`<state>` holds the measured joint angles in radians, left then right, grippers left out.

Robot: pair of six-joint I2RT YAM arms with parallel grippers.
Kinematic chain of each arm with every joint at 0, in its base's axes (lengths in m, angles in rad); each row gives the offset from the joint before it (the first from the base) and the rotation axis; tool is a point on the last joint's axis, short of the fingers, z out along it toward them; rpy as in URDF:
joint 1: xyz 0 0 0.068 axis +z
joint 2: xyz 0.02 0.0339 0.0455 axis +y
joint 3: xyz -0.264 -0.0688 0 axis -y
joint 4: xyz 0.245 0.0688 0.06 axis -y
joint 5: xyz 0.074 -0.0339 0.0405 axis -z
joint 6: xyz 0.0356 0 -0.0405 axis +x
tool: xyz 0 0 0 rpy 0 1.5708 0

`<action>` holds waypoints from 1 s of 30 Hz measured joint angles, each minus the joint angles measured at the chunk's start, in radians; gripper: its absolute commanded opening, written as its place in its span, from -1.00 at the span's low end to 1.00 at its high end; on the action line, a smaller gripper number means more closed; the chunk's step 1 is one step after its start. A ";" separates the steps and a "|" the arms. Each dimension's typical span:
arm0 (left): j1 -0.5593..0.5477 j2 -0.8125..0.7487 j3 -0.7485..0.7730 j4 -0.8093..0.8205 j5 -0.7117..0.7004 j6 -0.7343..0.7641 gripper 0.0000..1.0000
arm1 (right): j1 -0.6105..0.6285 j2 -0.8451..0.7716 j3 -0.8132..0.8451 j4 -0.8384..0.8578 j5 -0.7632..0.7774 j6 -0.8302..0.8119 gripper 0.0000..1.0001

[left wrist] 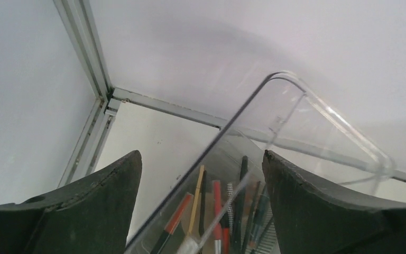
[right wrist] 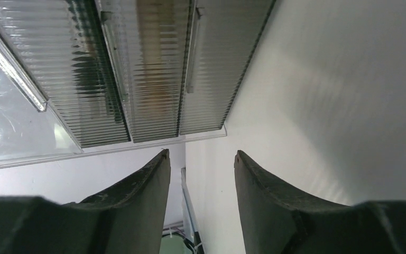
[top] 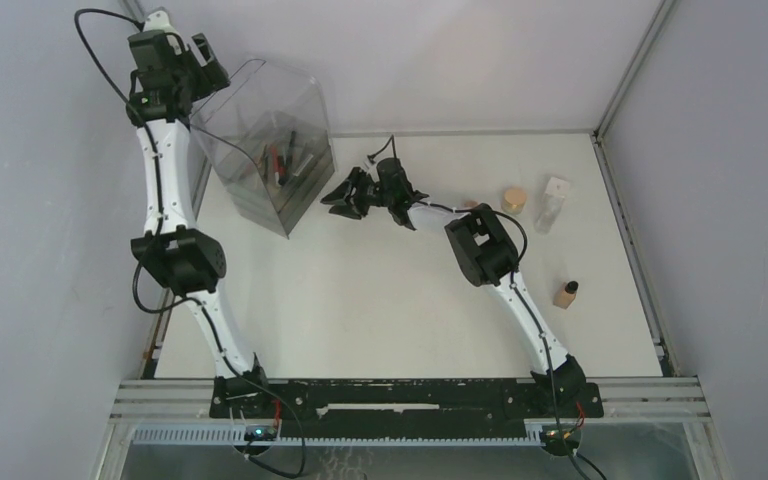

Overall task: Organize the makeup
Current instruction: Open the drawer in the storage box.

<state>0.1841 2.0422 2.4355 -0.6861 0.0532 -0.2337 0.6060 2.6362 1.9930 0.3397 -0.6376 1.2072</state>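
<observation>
Red pencils and thin black brushes (top: 282, 160) stand inside the clear acrylic organizer (top: 265, 150); in the left wrist view they (left wrist: 217, 206) show through its open top. My left gripper (top: 212, 62) is open and empty, held above the organizer's back left corner (left wrist: 201, 159). My right gripper (top: 342, 203) is open and empty, low over the table just right of the organizer, facing its ribbed drawers (right wrist: 153, 69); nothing is between its jaws (right wrist: 200, 156). A tan bottle with a black cap (top: 566, 293), a wooden-lidded jar (top: 513, 200) and a clear white-capped bottle (top: 552, 205) stand at the right.
A small peach item (top: 470, 205) shows partly behind the right arm. The enclosure's walls and metal frame (top: 610, 170) bound the table at the back and sides. The left arm stands tall along the left wall.
</observation>
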 measured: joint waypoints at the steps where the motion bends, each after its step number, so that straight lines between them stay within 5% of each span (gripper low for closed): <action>1: 0.003 0.017 0.002 0.005 0.008 0.006 0.75 | -0.002 0.004 0.000 0.000 0.000 0.000 0.07; 30: 0.054 0.092 -0.047 0.060 0.633 0.129 0.51 | -0.007 0.047 -0.059 0.215 0.061 0.138 -0.15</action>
<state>0.2382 2.1342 2.3890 -0.6266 0.6865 -0.1047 0.5987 2.6827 1.9339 0.5549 -0.5770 1.3457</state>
